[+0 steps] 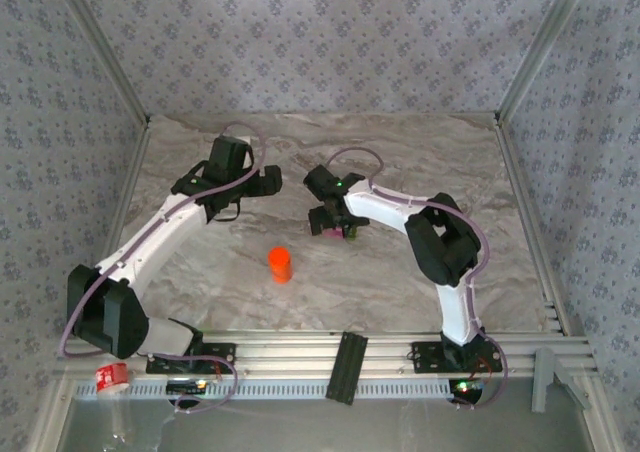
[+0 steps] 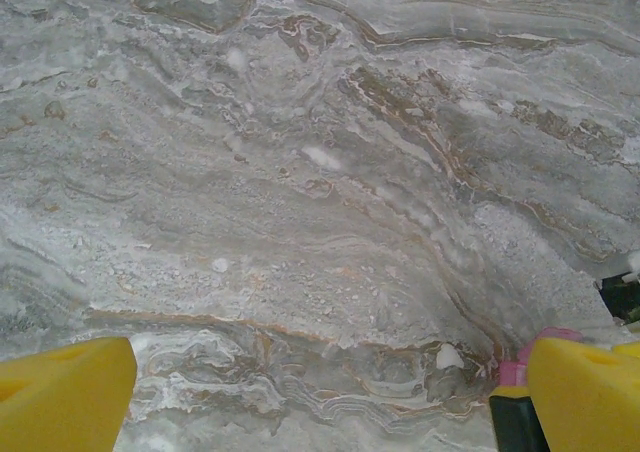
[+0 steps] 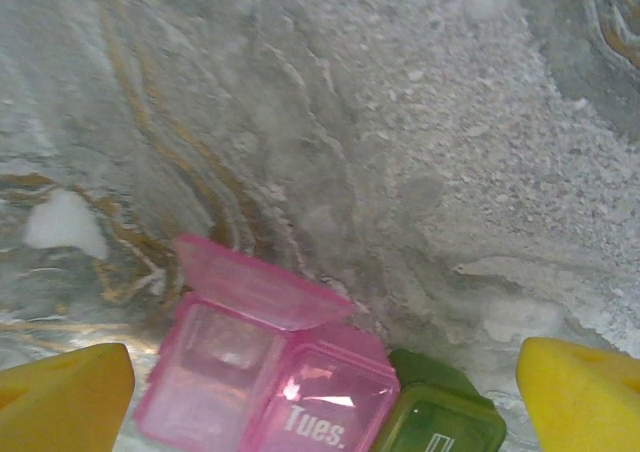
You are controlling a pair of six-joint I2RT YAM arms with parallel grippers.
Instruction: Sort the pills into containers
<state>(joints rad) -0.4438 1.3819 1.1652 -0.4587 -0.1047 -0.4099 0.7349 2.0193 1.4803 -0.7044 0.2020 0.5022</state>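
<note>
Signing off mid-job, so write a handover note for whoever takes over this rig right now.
Tools: left tool open, empty, over bare table; right tool open, empty, at the containers.
Things: pink container, one lid raised, joined to green container; orange bottle upright nearer the bases.
Done: a lid open.
Left: no pills clearly visible; find and sort them.

One orange bottle, one joined pink-and-green container set

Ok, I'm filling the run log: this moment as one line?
left tool: open, empty | right tool: open, at pill box | one pink lid: up | bottle: upright
</note>
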